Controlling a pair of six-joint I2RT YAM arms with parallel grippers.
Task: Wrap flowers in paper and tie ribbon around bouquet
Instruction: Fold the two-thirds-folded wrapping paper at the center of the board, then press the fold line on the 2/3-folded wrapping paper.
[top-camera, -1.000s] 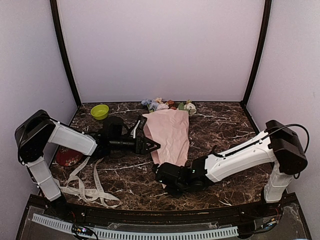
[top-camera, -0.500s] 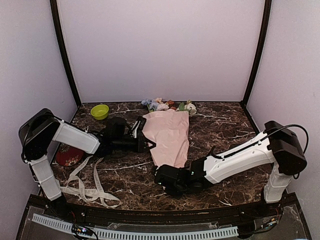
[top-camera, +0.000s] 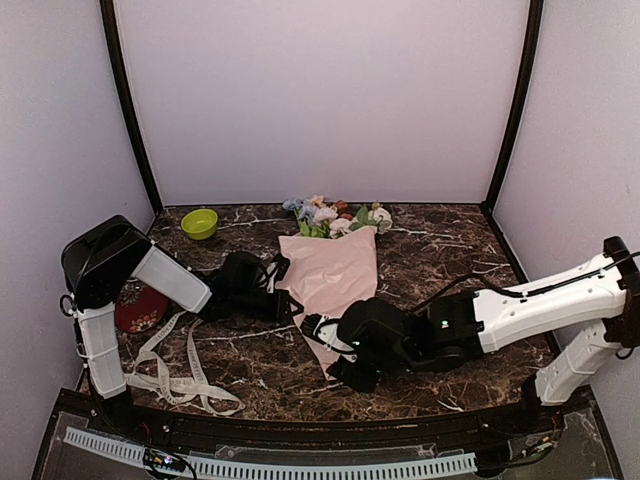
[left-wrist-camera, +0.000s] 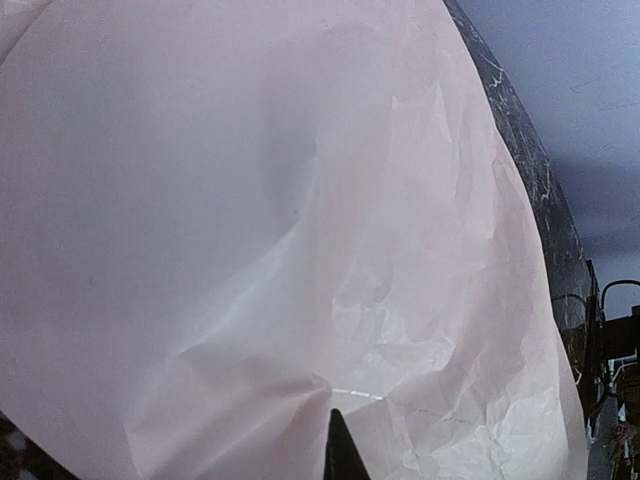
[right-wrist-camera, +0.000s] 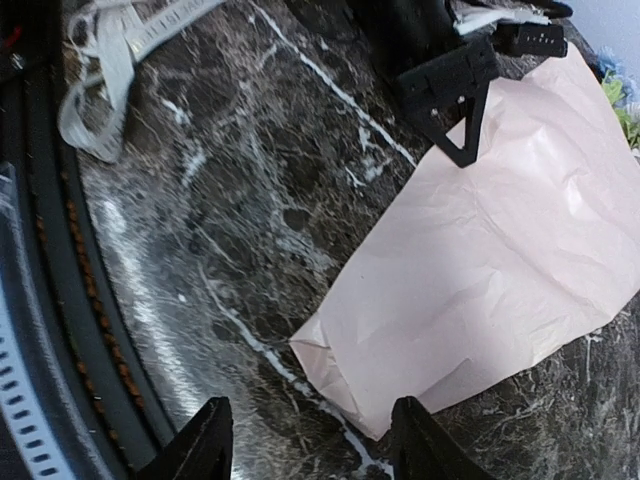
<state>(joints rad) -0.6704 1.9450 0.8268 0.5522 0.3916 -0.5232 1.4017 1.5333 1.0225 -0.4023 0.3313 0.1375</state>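
1. My left claw (top-camera: 289, 303) is closed tight on the left edge of the paper (top-camera: 338, 272). In its wrist view the pale pink sheet fills almost everything, and creases gather toward one dark fingertip (left-wrist-camera: 341, 452) at the bottom
2. My right claw (right-wrist-camera: 310, 415) is spread, its two fingers well apart with nothing between them. It sits low over the dark marble table (top-camera: 450, 260), just on the near side of the paper's narrow end and not touching it
3. The paper lies in the middle of the table as a flattened cone, lightly creased. Its narrow tip points toward my bases and its wide end toward the back wall
4. The flowers (top-camera: 335, 215) show at that wide end, near the back edge of the table, as small pale blue, white and peach blooms with green leaves. Their stems are hidden under the sheet
5. The ribbon (top-camera: 170, 365) lies in floppy loops at the near left of the table, beside my left arm's base and well apart from the paper
6. A green bowl (top-camera: 199, 222) stands at the back left corner, and a red dish (top-camera: 138, 310) shows partly from under my left arm
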